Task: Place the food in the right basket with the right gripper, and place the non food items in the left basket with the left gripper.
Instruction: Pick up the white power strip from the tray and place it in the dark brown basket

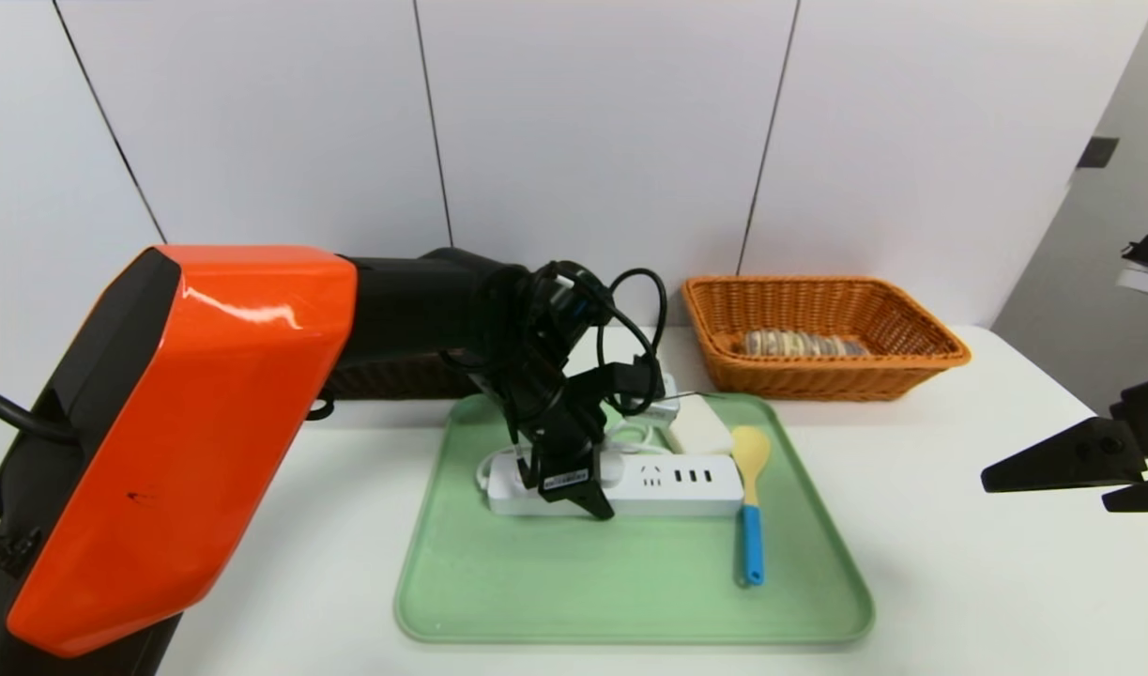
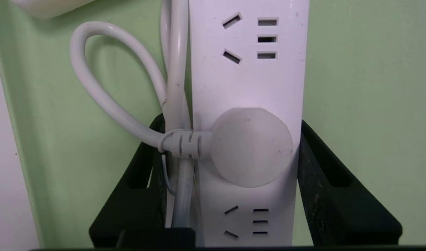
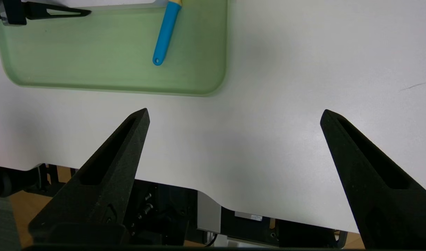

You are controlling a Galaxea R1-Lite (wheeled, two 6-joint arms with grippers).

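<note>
White wall panels stand behind a white table [image 1: 958,563], and on it lies a green tray [image 1: 630,582] that carries most of what I am to sort. My power strip [image 1: 667,483] lies across the middle of that tray, its round plug [image 2: 251,146] seated on its top face and its white cord [image 2: 94,87] looped beside it. My left gripper [image 1: 574,488] is down over the strip's near-left part; in my left wrist view one black finger [image 2: 338,195] lies against one long edge of the strip and the other sits by the cord along the opposite edge, so my jaws straddle strip and cord closely, though I cannot tell whether they press firmly yet. Just behind the strip, near the tray's back edge, rests the white rounded block [image 1: 697,434]. Just right of the strip lies the yellow spoon [image 1: 750,507], its bowl toward the wall and its blue handle pointing toward me. Behind the tray to the right stands the orange basket [image 1: 911,361], and the striped brown loaf [image 1: 799,344] already lies inside it. The dark basket [image 1: 386,380] sits behind the tray to the left, mostly hidden by my own orange and black left arm. My right gripper [image 3: 233,118] hangs off to the right above the table's near edge, well apart from the tray, its jaws spread wide with nothing between them.
</note>
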